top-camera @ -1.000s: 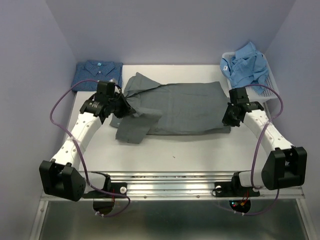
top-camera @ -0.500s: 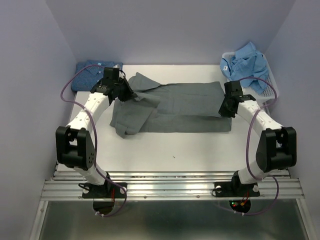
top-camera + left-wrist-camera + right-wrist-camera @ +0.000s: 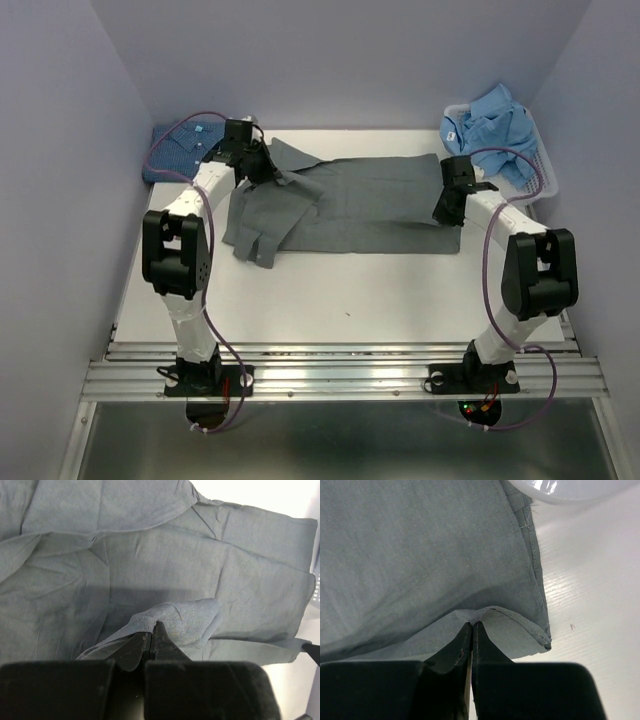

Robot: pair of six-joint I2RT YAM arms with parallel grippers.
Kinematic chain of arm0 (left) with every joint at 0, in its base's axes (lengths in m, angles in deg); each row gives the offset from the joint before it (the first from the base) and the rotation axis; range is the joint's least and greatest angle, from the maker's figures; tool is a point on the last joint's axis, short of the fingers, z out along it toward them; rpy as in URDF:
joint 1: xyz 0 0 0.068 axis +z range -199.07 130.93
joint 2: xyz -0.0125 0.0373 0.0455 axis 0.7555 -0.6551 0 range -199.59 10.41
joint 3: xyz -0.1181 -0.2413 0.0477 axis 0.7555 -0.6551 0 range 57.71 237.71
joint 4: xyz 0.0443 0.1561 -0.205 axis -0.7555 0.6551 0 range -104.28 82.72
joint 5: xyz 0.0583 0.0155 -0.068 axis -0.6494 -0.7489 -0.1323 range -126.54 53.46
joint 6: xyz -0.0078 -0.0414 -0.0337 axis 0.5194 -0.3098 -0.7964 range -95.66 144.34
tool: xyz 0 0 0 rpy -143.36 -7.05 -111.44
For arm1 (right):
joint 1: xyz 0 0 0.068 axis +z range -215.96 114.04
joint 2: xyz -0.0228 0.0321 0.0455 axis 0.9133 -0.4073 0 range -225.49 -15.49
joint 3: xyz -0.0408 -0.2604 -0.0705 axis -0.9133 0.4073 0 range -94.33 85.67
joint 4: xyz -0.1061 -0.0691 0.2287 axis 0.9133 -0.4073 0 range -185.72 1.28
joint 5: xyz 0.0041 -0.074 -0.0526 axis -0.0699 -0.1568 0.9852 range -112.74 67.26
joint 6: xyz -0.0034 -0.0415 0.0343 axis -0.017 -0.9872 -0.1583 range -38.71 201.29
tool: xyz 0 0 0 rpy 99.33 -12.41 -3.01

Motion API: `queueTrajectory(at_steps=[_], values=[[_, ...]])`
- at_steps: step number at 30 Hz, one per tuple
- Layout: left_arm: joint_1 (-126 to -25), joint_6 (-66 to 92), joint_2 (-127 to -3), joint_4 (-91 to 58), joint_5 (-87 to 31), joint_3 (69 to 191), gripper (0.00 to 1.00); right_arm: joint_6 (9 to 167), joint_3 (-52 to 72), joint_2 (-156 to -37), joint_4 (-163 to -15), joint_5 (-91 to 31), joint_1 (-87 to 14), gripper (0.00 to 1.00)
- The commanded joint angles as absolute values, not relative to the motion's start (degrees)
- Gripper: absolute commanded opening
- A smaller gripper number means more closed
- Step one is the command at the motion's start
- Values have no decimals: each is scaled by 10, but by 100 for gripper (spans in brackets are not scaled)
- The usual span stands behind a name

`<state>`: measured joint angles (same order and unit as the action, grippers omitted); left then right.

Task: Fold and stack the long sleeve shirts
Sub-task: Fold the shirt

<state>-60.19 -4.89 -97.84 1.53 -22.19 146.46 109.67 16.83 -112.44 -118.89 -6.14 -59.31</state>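
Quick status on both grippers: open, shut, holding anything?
Left gripper: shut, pinching a raised fold of the grey shirt.
Right gripper: shut, pinching the same grey shirt's edge near a corner.

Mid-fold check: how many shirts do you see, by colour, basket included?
grey shirt: 1
dark blue dotted shirt: 1
light blue shirt: 1
Total: 3

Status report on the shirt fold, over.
Left end effector shut on grey shirt, bunched fold. Right end effector shut on its hem corner. Shirt half-spread on table. No obstruction seen; light blue shirt sits in basket.
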Motion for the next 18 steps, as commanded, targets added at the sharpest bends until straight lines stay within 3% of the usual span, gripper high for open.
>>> queueTrajectory(at_steps=[1, 4, 5, 6, 7, 9, 10, 11, 15, 18], values=[[-599, -9, -1008, -22, -224, 1534, 0, 1085, 147, -1144, -1139, -19, -595, 2], [-599, 3, -1044, -15, -220, 1557, 2, 1071, 152, -1156, -1094, -17, -595, 6], [-599, 5, -1053, -18, -222, 1561, 10, 1068, 151, -1160, -1088, -17, -595, 8], [-598, 6, -1062, -10, -232, 1568, 24, 1058, 146, -1164, -1079, -13, -595, 11], [-598, 10, -1076, -6, -234, 1576, 39, 1055, 140, -1168, -1074, -13, -595, 28], [-599, 11, -1085, 13, -241, 1604, 71, 1040, 119, -1177, -1074, -32, -595, 41], [-599, 15, -1083, 14, -239, 1612, 83, 1035, 116, -1175, -1074, -45, -595, 59], [-598, 16, -1078, 13, -238, 1614, 98, 1029, 112, -1172, -1073, -62, -595, 66], [-599, 14, -1034, 1, -253, 1603, 99, 1009, 114, -1125, -1069, -180, -595, 100], [-598, 10, -982, 3, -267, 1572, 99, 993, 132, -1089, -1059, -248, -568, 100]])
